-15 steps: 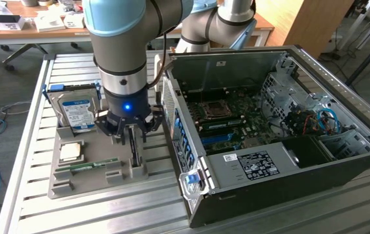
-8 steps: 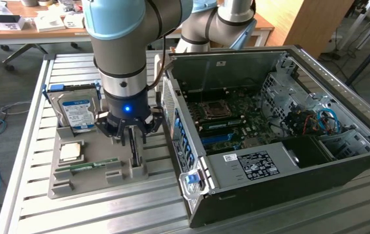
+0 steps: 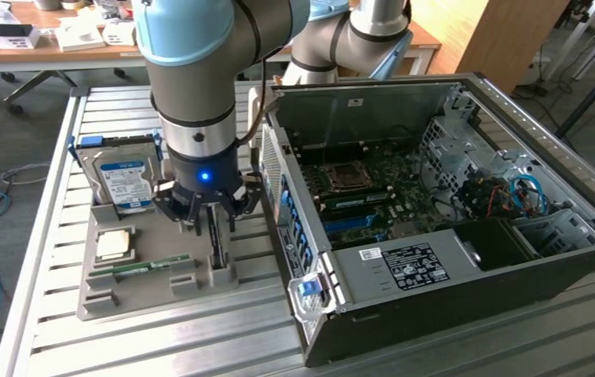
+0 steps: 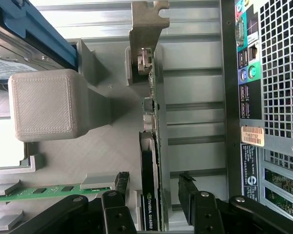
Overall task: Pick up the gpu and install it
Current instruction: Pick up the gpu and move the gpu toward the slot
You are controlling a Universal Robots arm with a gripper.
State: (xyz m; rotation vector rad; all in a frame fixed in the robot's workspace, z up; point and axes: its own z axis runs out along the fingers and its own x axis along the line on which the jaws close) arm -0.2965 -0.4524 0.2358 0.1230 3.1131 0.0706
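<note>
Gripper (image 4: 154,190) is down over the gpu (image 4: 150,161), jaws spread wide. One dark finger (image 4: 186,195) sits on each side of the card w/ a gap both sides, so the card is between the jaws and not pinched. Nothing is held.

The gpu stands on edge in a slot of the grey tray (image 4: 107,146), on the tray side nearest the computer case (image 3: 465,267). In the exterior view it's a thin dark upright strip right under the gripper, just beside the case's rear panel.

Look of the gpu, wrist view: seen edge-on, v. thin. Green circuit board edge w/ small parts along it. A black cover w/ white lettering on the section between the fingers. A pale metal bracket (image 4: 145,34) at the far end, flat strip w/ a bent, notched tip.

Materials etc.:
- Tray: matte grey plastic, fine ribbed printed texture, blocky posts and slots.
- Hard drive (image 3: 125,181): boxy, metal, blue-white label, stands in the tray at the exterior view's left of the arm.
- Square chip (image 3: 114,245): flat, pale, lies in a tray pocket.
- RAM stick (image 3: 151,265): narrow, green, lies flat near the chip.
- Case: dark metal, side off, perforated rear grille, coloured ports.
- Table (image 3: 224,338): slatted, pale aluminium.
</note>
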